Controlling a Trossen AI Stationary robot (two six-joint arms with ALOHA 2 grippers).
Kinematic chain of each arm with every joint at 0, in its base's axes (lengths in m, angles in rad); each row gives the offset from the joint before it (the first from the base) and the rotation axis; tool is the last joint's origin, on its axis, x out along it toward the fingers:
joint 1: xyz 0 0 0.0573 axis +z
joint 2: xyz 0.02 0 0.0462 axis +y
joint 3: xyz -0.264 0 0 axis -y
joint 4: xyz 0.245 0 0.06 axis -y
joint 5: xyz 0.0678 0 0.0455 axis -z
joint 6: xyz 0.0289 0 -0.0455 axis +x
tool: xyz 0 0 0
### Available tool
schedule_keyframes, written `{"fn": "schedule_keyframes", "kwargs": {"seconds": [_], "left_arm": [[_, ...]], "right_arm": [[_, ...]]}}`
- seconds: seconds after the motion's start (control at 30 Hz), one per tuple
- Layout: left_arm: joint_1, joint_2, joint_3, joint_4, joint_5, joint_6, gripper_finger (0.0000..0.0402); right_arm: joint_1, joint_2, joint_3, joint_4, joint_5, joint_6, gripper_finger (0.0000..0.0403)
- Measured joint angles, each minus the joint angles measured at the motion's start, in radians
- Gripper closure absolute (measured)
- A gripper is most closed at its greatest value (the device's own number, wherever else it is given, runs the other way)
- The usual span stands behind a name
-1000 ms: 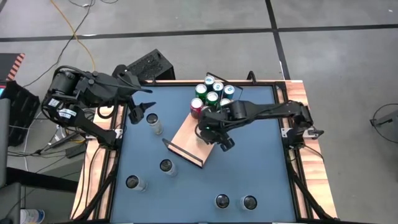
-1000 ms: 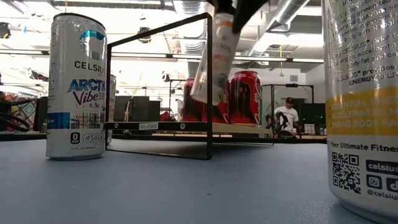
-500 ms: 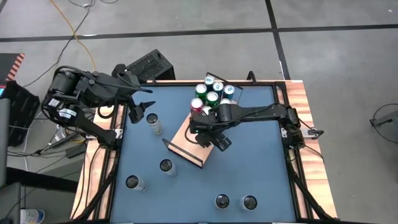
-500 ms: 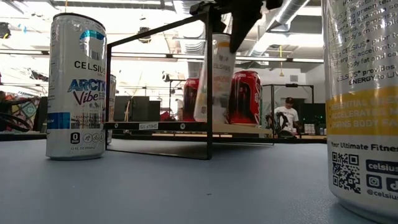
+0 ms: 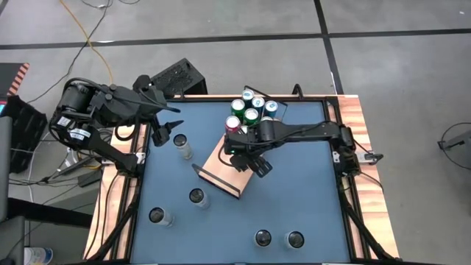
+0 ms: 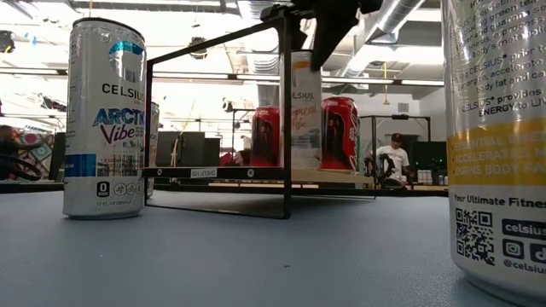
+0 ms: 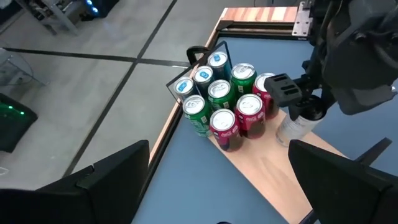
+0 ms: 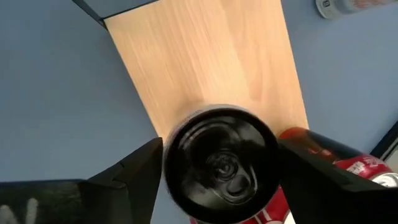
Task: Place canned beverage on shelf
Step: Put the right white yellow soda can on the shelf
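The can [image 6: 300, 111] stands upright on the shelf [image 5: 221, 163], just beside the red cans [image 7: 239, 118] at the near edge of the packed cluster. The right gripper [image 5: 243, 153] sits over it with fingers [image 8: 134, 171] spread on either side; whether they touch it is hard to tell. This looks like the release step. Next, the gripper should rise straight up, clear of the wire rail [image 6: 287, 119]. The left gripper [image 5: 163, 132] waits open at the bench's [image 5: 302, 199] far left, near loose cans [image 5: 196, 196].
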Motion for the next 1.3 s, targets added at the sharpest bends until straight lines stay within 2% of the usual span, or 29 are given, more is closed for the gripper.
{"fn": "schedule_keyframes", "kwargs": {"seconds": [0.27,0.5,0.57,0.8,0.93,1.03,1.2,1.3], "left_arm": [[0.0,0.0,0.0,0.0,-0.002,0.0,0.003],[0.0,0.0,0.0,0.0,-0.019,0.0,0.003],[0.0,0.0,0.0,0.0,-0.022,0.0,0.003],[0.0,0.0,0.0,-0.022,-0.023,-0.015,0.003],[0.0,0.0,0.0,-0.04,-0.023,-0.036,0.003],[0.0,0.0,0.0,-0.051,-0.023,-0.054,0.003],[0.0,0.0,0.0,-0.057,-0.025,-0.058,0.003],[0.0,0.0,0.0,-0.057,-0.049,-0.054,0.003]], "right_arm": [[-0.002,-0.005,0.0,0.035,-0.002,-0.008,0.0093],[-0.017,-0.081,0.0,0.085,0.002,0.014,0.0092],[-0.024,-0.1,0.001,0.104,0.002,0.056,0.0092],[-0.027,-0.216,-0.005,0.092,0.025,0.358,0.0103],[0.012,-0.297,-0.098,0.117,0.039,0.417,0.0147],[0.039,-0.381,-0.259,0.178,0.051,0.489,0.0206],[0.047,-0.508,-0.591,0.477,0.061,0.596,0.0327],[0.046,-0.524,-0.697,0.616,0.06,0.639,0.0385]]}}
